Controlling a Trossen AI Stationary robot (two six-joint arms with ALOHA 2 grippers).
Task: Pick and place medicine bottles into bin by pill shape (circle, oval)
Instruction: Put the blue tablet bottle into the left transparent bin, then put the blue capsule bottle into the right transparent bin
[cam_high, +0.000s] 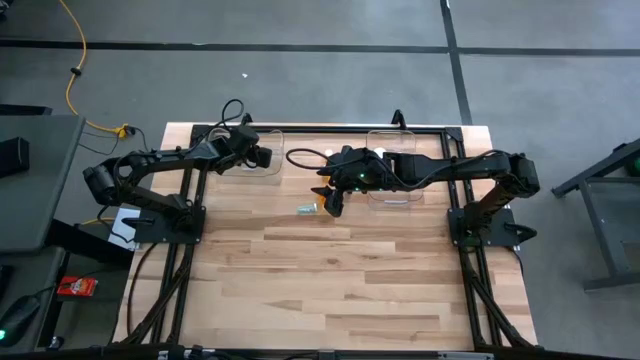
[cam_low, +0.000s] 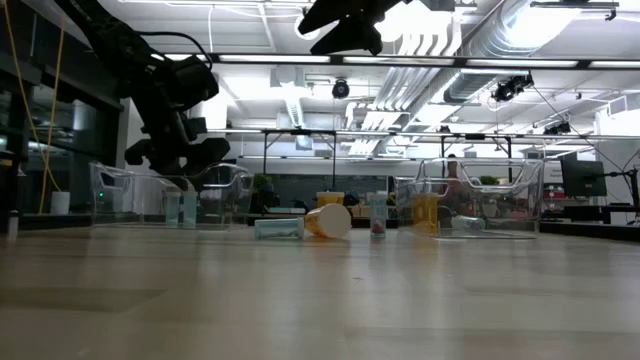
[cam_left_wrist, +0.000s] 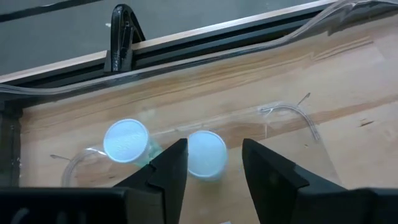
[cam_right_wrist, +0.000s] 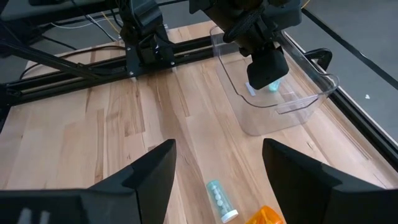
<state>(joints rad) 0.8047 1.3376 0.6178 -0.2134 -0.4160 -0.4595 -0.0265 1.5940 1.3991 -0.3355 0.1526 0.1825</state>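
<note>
A clear vial (cam_right_wrist: 221, 199) and an orange vial (cam_right_wrist: 270, 216) lie on their sides on the table between the two clear bins; they also show in the high view, the clear vial (cam_high: 305, 208) and the orange vial (cam_high: 319, 206). My right gripper (cam_right_wrist: 221, 168) is open and empty above them, high over the table in the low view (cam_low: 345, 30). My left gripper (cam_left_wrist: 214, 168) is open and empty above the left bin (cam_high: 270, 172). In that bin two white-capped vials (cam_left_wrist: 127, 140) (cam_left_wrist: 206, 154) stand upright on the floor.
A third vial (cam_low: 377, 215) stands upright on the table just right of the lying pair. The right clear bin (cam_low: 520, 200) holds an orange vial (cam_low: 425, 212). A black frame rail (cam_left_wrist: 205, 43) runs along the table's far edge. The table's near half is bare wood (cam_high: 330, 280).
</note>
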